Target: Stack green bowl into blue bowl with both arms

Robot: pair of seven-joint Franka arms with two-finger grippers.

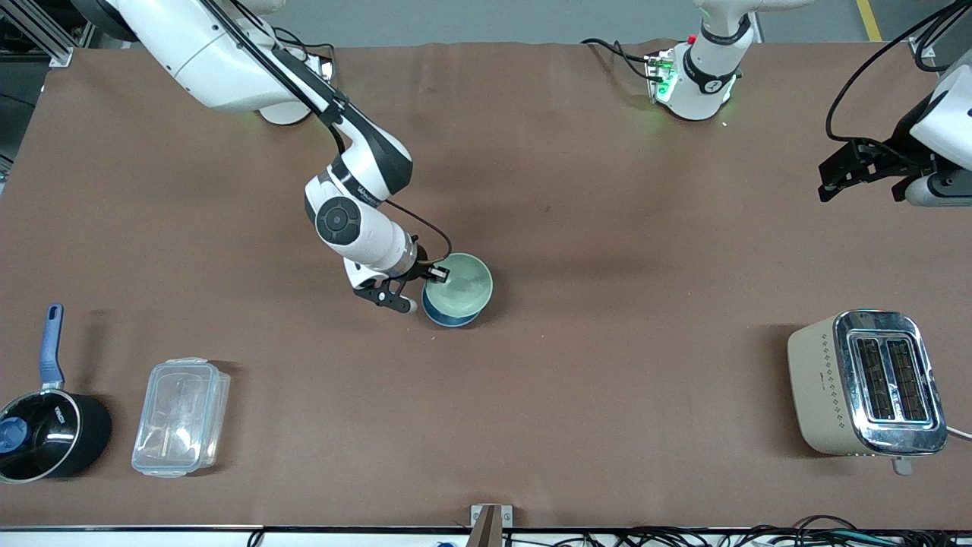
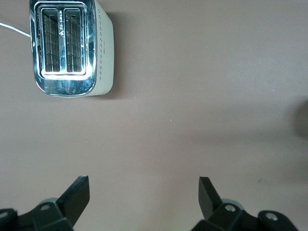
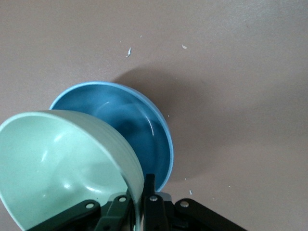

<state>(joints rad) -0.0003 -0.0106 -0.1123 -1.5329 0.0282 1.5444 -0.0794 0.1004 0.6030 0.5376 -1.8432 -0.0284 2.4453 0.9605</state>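
Note:
The green bowl is held tilted by its rim in my right gripper, just over the blue bowl, which sits on the table's middle and mostly hides under it. In the right wrist view the green bowl hangs above the blue bowl, and the right gripper pinches its wall, one finger inside and one outside. My left gripper waits high over the left arm's end of the table. In the left wrist view it is open and empty over bare table.
A cream and chrome toaster stands near the front camera at the left arm's end, also in the left wrist view. A clear lidded box and a black saucepan with a blue handle sit at the right arm's end.

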